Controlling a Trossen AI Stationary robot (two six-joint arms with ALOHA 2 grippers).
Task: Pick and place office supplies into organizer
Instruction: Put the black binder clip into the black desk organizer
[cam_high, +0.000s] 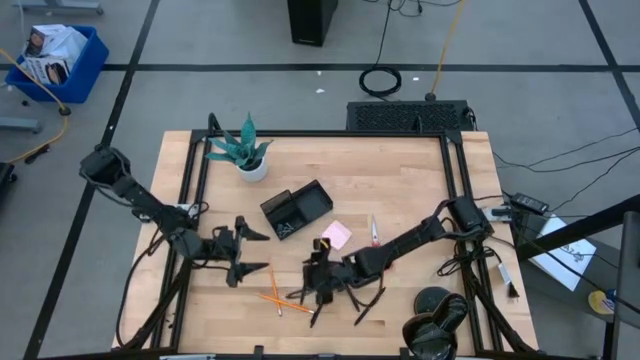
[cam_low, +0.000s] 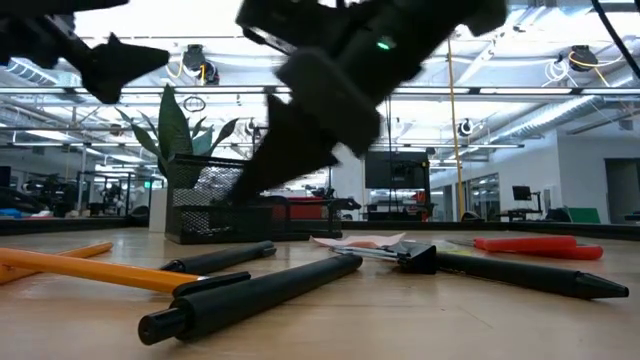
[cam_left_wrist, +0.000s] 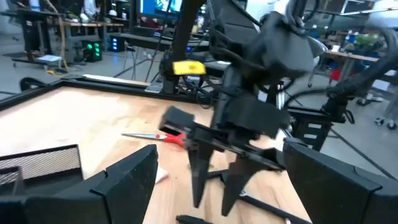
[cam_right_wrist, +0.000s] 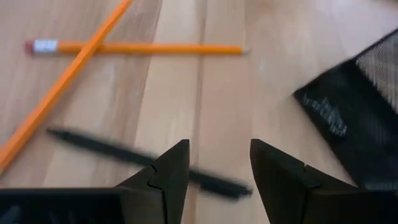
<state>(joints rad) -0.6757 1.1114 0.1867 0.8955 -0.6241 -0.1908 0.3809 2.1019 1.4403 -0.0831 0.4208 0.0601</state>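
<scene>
The black mesh organizer (cam_high: 296, 208) stands mid-table, with the pink sticky-note pad (cam_high: 336, 234) and red-handled scissors (cam_high: 373, 232) lying to its right. Two orange pencils (cam_right_wrist: 134, 47) lie crossed on the wood near the front edge, with black pens (cam_low: 255, 295) beside them. My right gripper (cam_right_wrist: 217, 163) hovers open, slanting down over one black pen (cam_right_wrist: 124, 152) that lies flat on the table below its fingers; nothing is between them. My left gripper (cam_high: 262, 251) stands open and level to the left of it, holding nothing.
A potted green plant (cam_high: 245, 152) stands at the far left behind the organizer. More pens (cam_high: 365, 305) lie near the front edge. A black frame rail (cam_high: 330, 133) runs around the tabletop. Bare wood shows at the far right (cam_high: 410, 180).
</scene>
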